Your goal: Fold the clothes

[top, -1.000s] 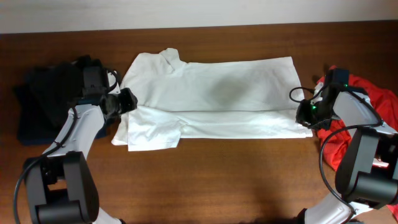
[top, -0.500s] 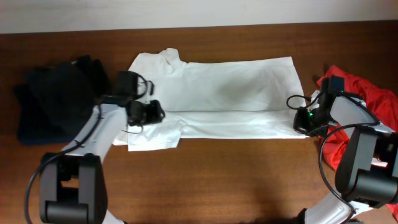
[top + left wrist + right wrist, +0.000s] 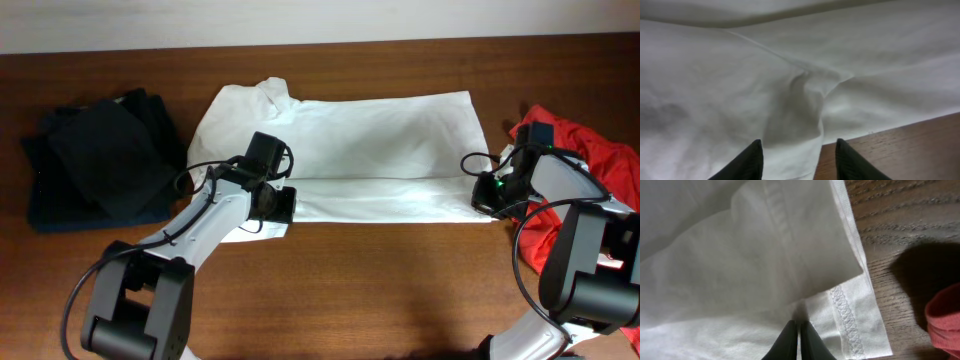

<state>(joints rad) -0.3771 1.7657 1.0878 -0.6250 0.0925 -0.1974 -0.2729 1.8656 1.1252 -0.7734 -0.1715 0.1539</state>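
Clothing in a dark pile [image 3: 100, 165] sits well left of the white T-shirt [image 3: 380, 145], which lies spread flat mid-table. My left gripper [image 3: 799, 142] hangs low over that shirt's near-left sleeve, its arm stretched in from the front. Its jaws are parted and empty, straddling the sleeve's folded edge. I'd lower it and pinch both layers before lifting. At the shirt's near-right corner, my right gripper [image 3: 798, 325] is clamped on the hem, its arm curling in from the right. That end should stay down. The red T-shirt [image 3: 600, 160] lies just right of the white one.
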